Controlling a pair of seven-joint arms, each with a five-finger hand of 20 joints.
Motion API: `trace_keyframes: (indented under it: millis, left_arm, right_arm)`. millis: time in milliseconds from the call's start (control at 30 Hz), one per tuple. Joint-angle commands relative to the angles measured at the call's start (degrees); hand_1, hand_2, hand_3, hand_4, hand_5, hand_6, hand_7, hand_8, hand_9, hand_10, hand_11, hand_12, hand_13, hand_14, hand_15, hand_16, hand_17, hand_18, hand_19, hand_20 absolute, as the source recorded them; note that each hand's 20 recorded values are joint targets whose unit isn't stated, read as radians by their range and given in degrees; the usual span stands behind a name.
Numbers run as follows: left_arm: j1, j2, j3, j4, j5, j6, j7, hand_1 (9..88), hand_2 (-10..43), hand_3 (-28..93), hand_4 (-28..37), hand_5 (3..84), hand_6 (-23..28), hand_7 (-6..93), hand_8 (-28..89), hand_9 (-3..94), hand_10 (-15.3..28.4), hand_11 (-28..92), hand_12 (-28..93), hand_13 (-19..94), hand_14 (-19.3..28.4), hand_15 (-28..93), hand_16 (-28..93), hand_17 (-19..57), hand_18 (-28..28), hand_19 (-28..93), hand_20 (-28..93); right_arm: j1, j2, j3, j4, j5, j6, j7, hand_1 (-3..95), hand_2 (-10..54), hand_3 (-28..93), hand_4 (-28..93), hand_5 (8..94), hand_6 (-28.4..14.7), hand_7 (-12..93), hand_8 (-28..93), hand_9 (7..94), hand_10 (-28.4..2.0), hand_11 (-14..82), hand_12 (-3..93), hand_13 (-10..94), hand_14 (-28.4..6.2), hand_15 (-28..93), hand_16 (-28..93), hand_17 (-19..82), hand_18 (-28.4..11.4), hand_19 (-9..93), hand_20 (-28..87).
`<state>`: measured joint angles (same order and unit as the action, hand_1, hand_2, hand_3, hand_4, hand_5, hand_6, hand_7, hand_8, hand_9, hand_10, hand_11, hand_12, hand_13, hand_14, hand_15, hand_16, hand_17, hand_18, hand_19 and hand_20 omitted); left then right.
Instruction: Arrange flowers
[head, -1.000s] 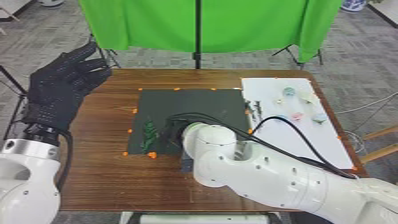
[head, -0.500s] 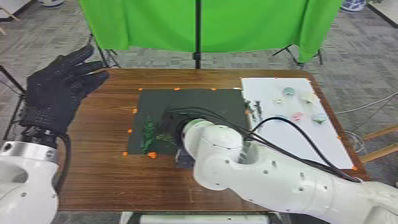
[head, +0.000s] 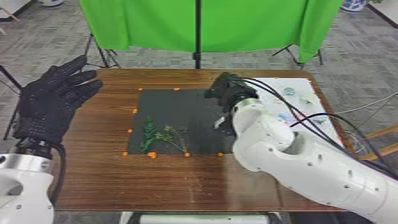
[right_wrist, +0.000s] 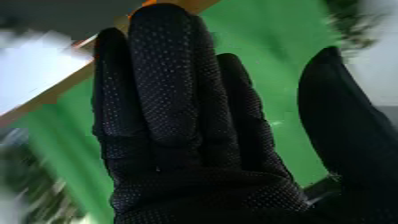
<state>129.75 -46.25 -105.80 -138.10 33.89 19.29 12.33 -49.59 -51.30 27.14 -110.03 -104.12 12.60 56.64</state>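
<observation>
sprig now fully uncovered on black mat, just right of fern. looks placed. half second ago my right hand covered that spot; since then swung off to mat's far right corner, near white sheet. fingers straight, close together, thumb apart, pinching nothing. blue flower waits on sheet, more pieces likely next. left hand raised at left, fingers loosely spread.

A brown wood-grain table, dark grey mat, white sheet, bright green curtain and orange marks. A leafy sprig is deep green. White arms; black gloves on the left hand and right hand, the latter speckled with pale dots.
</observation>
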Motion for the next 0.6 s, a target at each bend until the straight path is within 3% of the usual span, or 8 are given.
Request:
trace_keyframes:
  millis: [33,200,367,567,600]
  left_arm:
    - [0.2,-0.89,1.3,0.06,-0.08,0.38,0.3,21.1,10.0,77,-28.2,37.9,11.0,12.7,-9,30.8,20.4,29,10,23,26.9,52,-10,-9.6,23.6,58,8]
    - [0.4,-1.27,1.18,-0.08,0.15,0.59,0.25,21.0,10.1,77,-28.3,37.8,11.0,12.6,-9,30.7,20.3,29,11,23,26.8,52,-10,-9.6,23.6,58,8]
    - [0.2,-1.42,1.4,-0.14,0.3,0.44,-0.45,21.0,10.1,77,-28.3,37.7,11.0,12.7,-9,30.6,20.4,29,11,23,26.7,52,-10,-9.6,23.6,58,8]
    - [0.1,-1.32,1.75,-0.09,0.16,0.46,-0.13,21.7,10.1,77,-28.1,37.7,11.0,12.7,-9,30.6,20.4,29,11,23,26.7,52,-10,-9.6,23.6,58,8]
    - [-0.4,-1.48,1.86,0.06,0.19,0.15,-0.69,21.7,10.1,77,-28.0,37.7,11.0,12.7,-9,30.6,20.4,30,11,23,26.8,52,-10,-9.6,23.6,58,8]
  right_arm:
    - [4.3,3.3,-1.3,8.2,-1.1,-6.0,5.7,27.7,1.4,77,-21,55.0,-7.3,13,-11,71.3,-20.1,23.2,15.4,73,-14.1,58,13,45,-22.5,92,-17]
    - [3.7,2.3,-0.3,10.5,-1.5,-15.3,9.2,29.0,-0.3,75,-21,55.4,-9.2,12,-11,69.7,-20.8,24.4,15.6,72,-14.2,61,13,45,-22.7,93,-18]
    - [1.5,1.8,0.7,11.0,-0.1,-20.3,10.9,30.4,-2.7,71,-21,58.0,-12.2,11,-10,68.8,-22.2,24.5,15.3,72,-14.3,63,13,50,-20.3,93,-21]
    - [0.4,1.4,-0.4,11.2,-0.3,-21.7,11.1,30.8,-4.1,69,-21,59.9,-13.3,10,-10,68.6,-22.6,24.3,15.3,72,-14.2,63,13,50,-20.2,93,-22]
    - [0.4,1.4,-0.7,11.3,-0.7,-22.0,11.1,30.7,-4.4,69,-21,60.0,-13.3,10,-10,68.5,-22.6,24.3,15.4,72,-14.2,63,13,50,-20.3,93,-22]
